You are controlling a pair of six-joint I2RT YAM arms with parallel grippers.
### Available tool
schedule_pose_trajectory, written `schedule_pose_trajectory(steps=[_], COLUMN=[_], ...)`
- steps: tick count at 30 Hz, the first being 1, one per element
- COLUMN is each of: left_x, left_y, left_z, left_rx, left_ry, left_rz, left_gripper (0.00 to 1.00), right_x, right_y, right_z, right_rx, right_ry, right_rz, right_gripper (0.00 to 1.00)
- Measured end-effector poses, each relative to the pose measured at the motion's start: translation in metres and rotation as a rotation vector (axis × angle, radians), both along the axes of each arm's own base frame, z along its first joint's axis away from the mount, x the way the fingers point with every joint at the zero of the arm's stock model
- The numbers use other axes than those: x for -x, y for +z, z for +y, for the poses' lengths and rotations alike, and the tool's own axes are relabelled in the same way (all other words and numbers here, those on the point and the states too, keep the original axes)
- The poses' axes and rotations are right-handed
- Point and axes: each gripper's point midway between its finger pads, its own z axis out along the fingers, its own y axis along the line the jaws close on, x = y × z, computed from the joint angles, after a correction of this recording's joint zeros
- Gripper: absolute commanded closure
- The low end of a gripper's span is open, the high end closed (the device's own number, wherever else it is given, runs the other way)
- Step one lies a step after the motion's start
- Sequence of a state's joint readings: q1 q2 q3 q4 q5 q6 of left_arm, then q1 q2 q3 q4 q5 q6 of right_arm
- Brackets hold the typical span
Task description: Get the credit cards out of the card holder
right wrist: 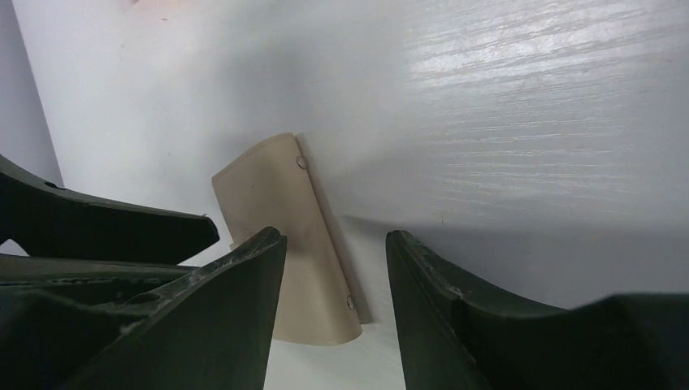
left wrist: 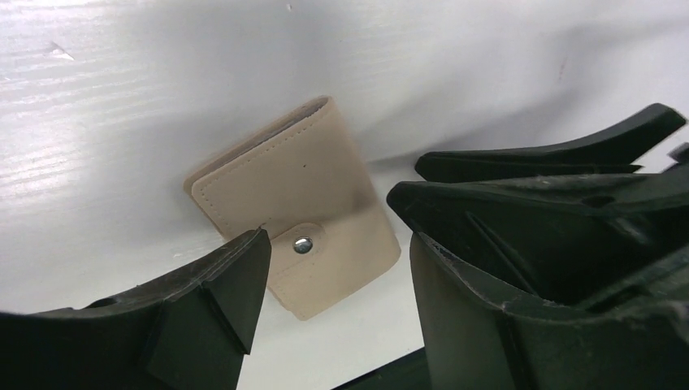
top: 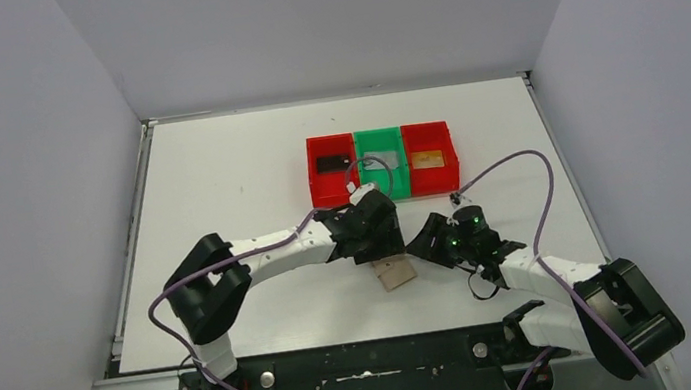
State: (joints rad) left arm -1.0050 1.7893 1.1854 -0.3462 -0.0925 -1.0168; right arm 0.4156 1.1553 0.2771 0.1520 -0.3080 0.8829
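Card holder: I am seeing the tan card holder (top: 395,274) lying flat and folded shut on the white surface (top: 217,171), toward the near edge. Its tab is lying closed, with a metal snap (left wrist: 302,244) showing.
Left hand: the left hand (left wrist: 329,223) is hovering over the card holder with its fingers spread wide and gripping nothing. One fingertip (left wrist: 244,268) is overlapping the holder's edge beside the tab in the wrist view; I cannot tell whether it is touching.
Right hand: the right hand (right wrist: 335,240) is sitting low just to the right of the card holder, fingers parted moderately and holding nothing. The holder is showing partly behind its left finger (right wrist: 211,317), off the middle of the gap.
Cards: the black card (top: 331,164) is lying in the left red bin (top: 315,174), the silver-grey card (top: 375,163) in the green bin (top: 400,173), and the gold-orange card (top: 428,159) in the right red bin (top: 449,166).
Bins: all three are standing side by side in a row, walls touching, beyond both hands.
In the way: the left wrist is covering the holder's far edge in the top view. A purple cable (top: 364,162) is looping over the green bin and crossing the silver-grey card. In each wrist view a further black shape is intruding beside one finger; I cannot tell whether it is the other hand.
Surroundings: plain grey walls (top: 19,198) are enclosing the surface on three sides.
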Motion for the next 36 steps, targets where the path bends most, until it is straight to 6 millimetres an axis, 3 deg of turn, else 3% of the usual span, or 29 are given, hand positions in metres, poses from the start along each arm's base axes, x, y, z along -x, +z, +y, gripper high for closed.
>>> schedule_pose_trajectory(steps=[7,12,16,26,36], left_x=[0.015,0.018,0.018,0.018,0.019], left_y=[-0.023,-0.029,-0.036,-0.036,-0.032], left_z=[0.011,0.017,0.016,0.024,0.024], left_rx=[-0.169,-0.244,-0.289,-0.33,-0.302], left_ry=[-0.01,-0.012,-0.018,-0.03,-0.039], left_rz=[0.056,0.067,0.082,0.077,0.031], left_gripper=[0.38,0.4,0.5,0.89,0.88], right_x=[-0.001,-0.002,-0.002,-0.003,-0.002], right_y=[0.001,0.001,0.002,0.002,0.006], right_z=[0.003,0.005,0.007,0.009,0.013], right_rx=[-0.039,-0.052,-0.06,-0.072,-0.07], right_ry=[0.009,0.015,0.023,0.033,0.078], right_rz=[-0.005,-0.01,-0.011,-0.012,-0.033], right_gripper=[0.48,0.47,0.47,0.47,0.36])
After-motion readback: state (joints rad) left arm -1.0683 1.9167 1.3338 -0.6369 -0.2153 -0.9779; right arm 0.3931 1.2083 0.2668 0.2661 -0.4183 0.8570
